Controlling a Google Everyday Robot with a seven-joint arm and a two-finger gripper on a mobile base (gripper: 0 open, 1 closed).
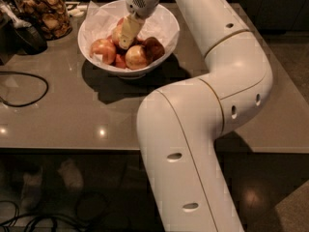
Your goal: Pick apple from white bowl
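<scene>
The white bowl [167,23], lined with crumpled white paper, stands on the grey table at the top centre of the camera view. It holds several red-yellow apples. One apple [116,33] lies right beside my gripper, partly hidden by it; I cannot tell whether it is held. Other apples lie at the left [103,50], at the front [136,57] and, darker, at the right [153,47]. My gripper [126,36] reaches down into the bowl from above, among the apples.
A glass jar of brown snacks [46,11] stands at the back left, with a black object [30,38] in front of it. A black cable [29,93] loops over the table's left part. My white arm [212,105] covers the right half of the table [72,120].
</scene>
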